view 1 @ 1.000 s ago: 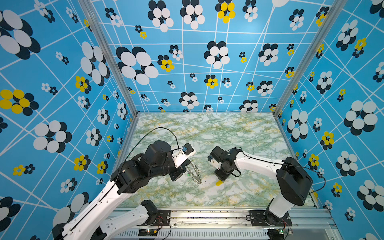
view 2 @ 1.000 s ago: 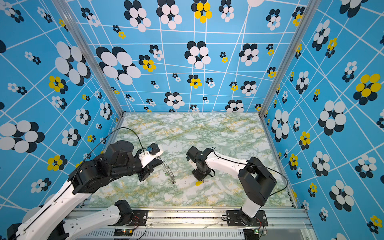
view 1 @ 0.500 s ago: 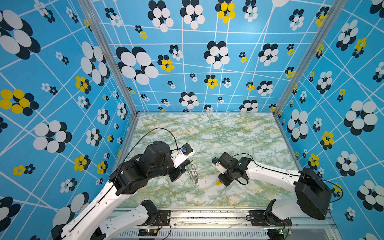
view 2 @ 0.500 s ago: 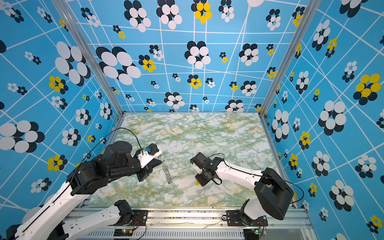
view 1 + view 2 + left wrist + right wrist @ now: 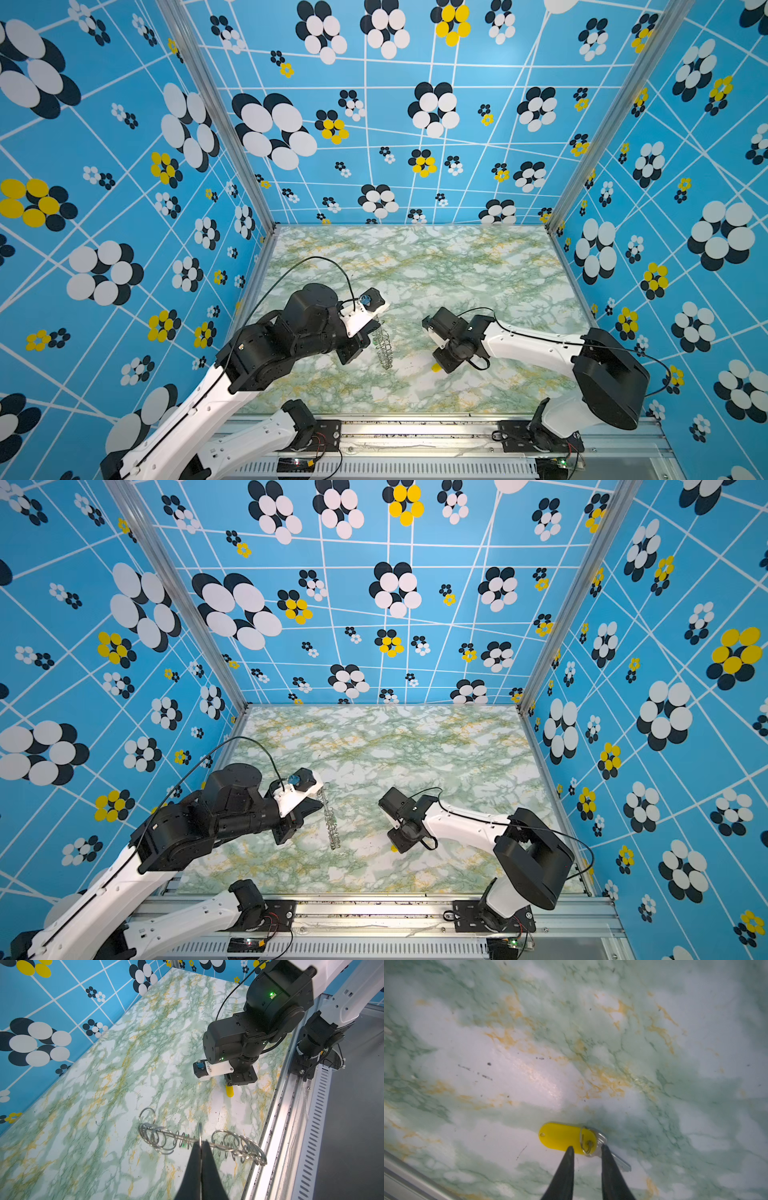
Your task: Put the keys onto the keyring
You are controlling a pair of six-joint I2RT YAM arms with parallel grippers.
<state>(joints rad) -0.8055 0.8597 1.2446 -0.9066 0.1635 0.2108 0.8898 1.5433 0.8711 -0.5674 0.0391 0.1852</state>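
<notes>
The keyring (image 5: 220, 1146) hangs edge-on above the table, its rim crowded with silver wire loops, and my left gripper (image 5: 201, 1142) is shut on its rim. In both top views it shows as a thin coil of loops (image 5: 384, 349) (image 5: 331, 823) just right of the left gripper (image 5: 372, 330). A small green speck (image 5: 184, 1145) sits among the loops. Of the keys, the yellow tag (image 5: 560, 1138) lies flat on the table with a metal loop and a silver key (image 5: 619, 1162). My right gripper (image 5: 587, 1148) points down at it, jaws open, tips straddling the tag's loop end.
The marble-patterned table (image 5: 457, 266) is boxed in by blue flowered walls on three sides. An aluminium rail (image 5: 415, 430) with both arm bases runs along the front edge, in front of the yellow tag (image 5: 435, 368). The right arm's wrist (image 5: 239, 1047) stands near the hanging ring.
The right arm has swung toward the front and dropped over the yellow tag, its jaws narrowing. The left arm holds the ring almost still; the ring now shows more edge-on.
</notes>
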